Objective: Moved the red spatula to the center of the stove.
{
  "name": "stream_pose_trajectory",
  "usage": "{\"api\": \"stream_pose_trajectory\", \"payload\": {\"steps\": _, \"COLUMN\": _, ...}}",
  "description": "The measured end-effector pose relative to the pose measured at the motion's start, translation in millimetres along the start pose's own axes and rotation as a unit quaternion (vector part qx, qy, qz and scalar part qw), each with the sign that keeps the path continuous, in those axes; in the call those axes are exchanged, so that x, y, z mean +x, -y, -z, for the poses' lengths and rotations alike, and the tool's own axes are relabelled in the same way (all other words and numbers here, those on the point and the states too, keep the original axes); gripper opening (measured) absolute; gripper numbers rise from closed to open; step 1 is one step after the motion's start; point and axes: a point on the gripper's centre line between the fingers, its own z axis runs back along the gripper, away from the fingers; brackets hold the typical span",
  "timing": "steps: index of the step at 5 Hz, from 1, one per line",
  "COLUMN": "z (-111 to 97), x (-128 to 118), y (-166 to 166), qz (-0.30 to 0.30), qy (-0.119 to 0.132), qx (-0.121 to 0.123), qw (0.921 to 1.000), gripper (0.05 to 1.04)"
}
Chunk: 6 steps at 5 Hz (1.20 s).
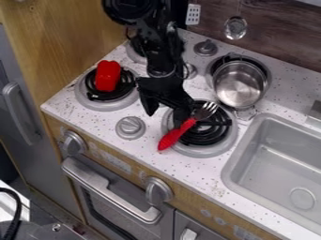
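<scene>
End effector (167,115) wide open, its two fingers spread apart and pointing down at the left part of the front burner (220,146). One finger hangs over the desk (100,123) beside that burner; the other comes down next to the upper part of the fork's red handle. I cannot tell whether it touches the handle; nothing is clearly gripped between the two fingers. The fork (174,137) lies at a slant across the burner's black coil, its metal tines towards the pot (239,87), its handle end reaching past the burner's near left rim. That pot sits on the back burner. A red toy (108,76) rests on the left burner (91,101), well apart from the fork. A knob (130,127) stands between the left and front burners, and the sink (276,159) is on the right.
</scene>
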Motion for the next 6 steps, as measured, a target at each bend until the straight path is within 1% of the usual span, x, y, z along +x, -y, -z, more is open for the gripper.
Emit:
{"api": "stream_pose_trajectory", "payload": {"steps": 1, "z": 4, "x": -2, "y": 3, "qz": 0.002, "qy": 0.024, "qx": -0.007, "qw": 0.9997, "gripper": 1.000}}
{"api": "stream_pose_trajectory", "payload": {"steps": 2, "z": 14, "x": -11, "y": 3, "qz": 0.016, "qy": 0.007, "qx": -0.002, "qw": 0.9998, "gripper": 1.000}}
{"api": "stream_pose_trajectory", "payload": {"steps": 3, "z": 29, "x": -17, "y": 7, "qz": 0.030, "qy": -0.021, "qx": -0.004, "qw": 0.9993, "gripper": 1.000}}
{"api": "stream_pose_trajectory", "payload": {"steps": 4, "z": 43, "x": -19, "y": 10, "qz": 0.033, "qy": -0.062, "qx": -0.007, "qw": 0.9975, "gripper": 1.000}}
{"api": "stream_pose_trajectory", "payload": {"steps": 5, "z": 43, "x": -19, "y": 11, "qz": 0.034, "qy": -0.078, "qx": -0.010, "qw": 0.9963, "gripper": 0.967}}
{"api": "stream_pose_trajectory", "payload": {"steps": 6, "z": 41, "x": -18, "y": 15, "qz": 0.044, "qy": -0.070, "qx": -0.007, "qw": 0.9965, "gripper": 0.704}}
